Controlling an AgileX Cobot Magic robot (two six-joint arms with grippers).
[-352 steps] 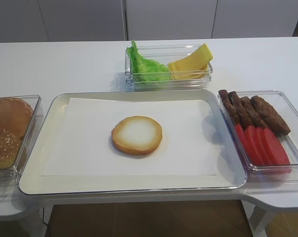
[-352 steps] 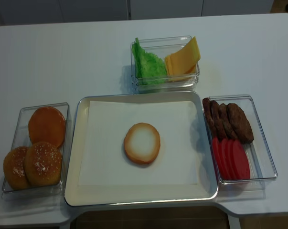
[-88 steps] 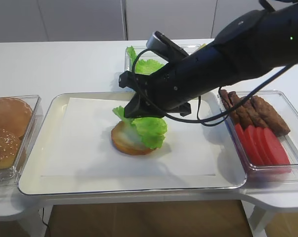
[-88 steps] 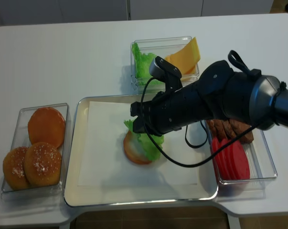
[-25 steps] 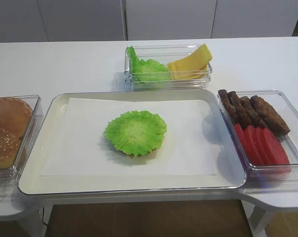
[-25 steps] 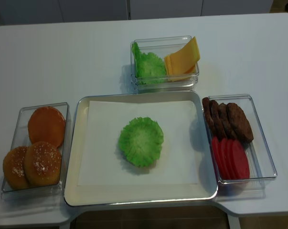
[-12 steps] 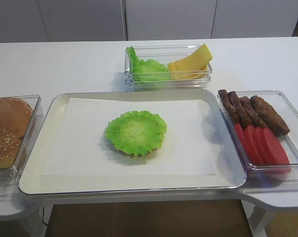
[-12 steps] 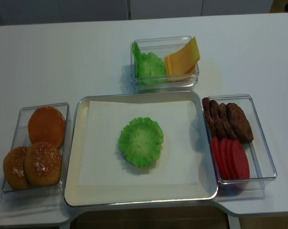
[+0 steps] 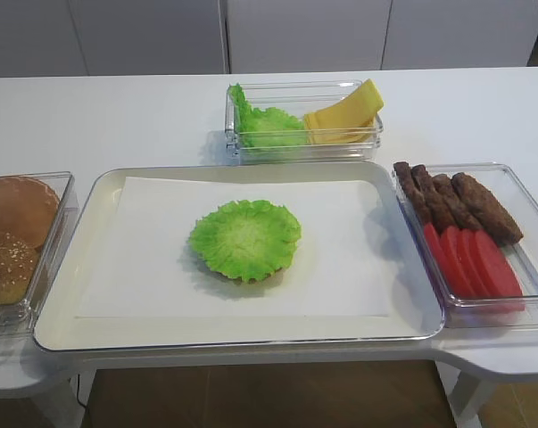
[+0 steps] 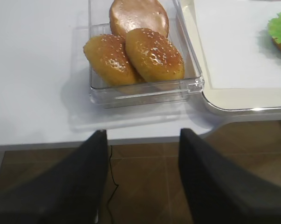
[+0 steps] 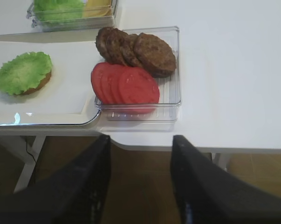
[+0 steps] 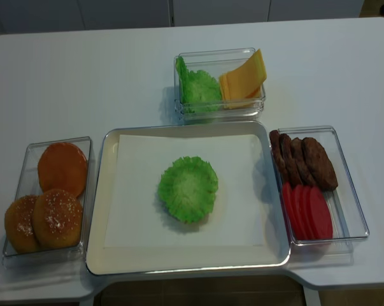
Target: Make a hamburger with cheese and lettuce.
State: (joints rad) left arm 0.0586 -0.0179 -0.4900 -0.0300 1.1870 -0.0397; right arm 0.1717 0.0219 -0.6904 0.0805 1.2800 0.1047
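A green frilly lettuce leaf (image 9: 244, 239) (image 12: 188, 189) lies on the hamburger bun half in the middle of the tray (image 9: 68, 267). It covers the bun; only a brown rim edge (image 11: 39, 84) shows in the right wrist view. The cheese slices (image 9: 344, 113) (image 12: 244, 80) lean in the back bin beside more lettuce (image 9: 264, 125). My right gripper (image 11: 140, 179) is open and empty, off the table's front right edge. My left gripper (image 10: 142, 177) is open and empty, off the front left edge. Neither arm shows in the high views.
A clear bin (image 9: 509, 183) at the right holds dark patties (image 9: 456, 205) and red tomato slices (image 9: 472, 263). A clear bin (image 12: 27, 153) at the left holds domed bun tops (image 12: 56, 217). White paper (image 9: 144, 259) lines the tray.
None over the last second. Earlier, the right arm laid the lettuce leaf on the bare bun half and drew back out of the high views.
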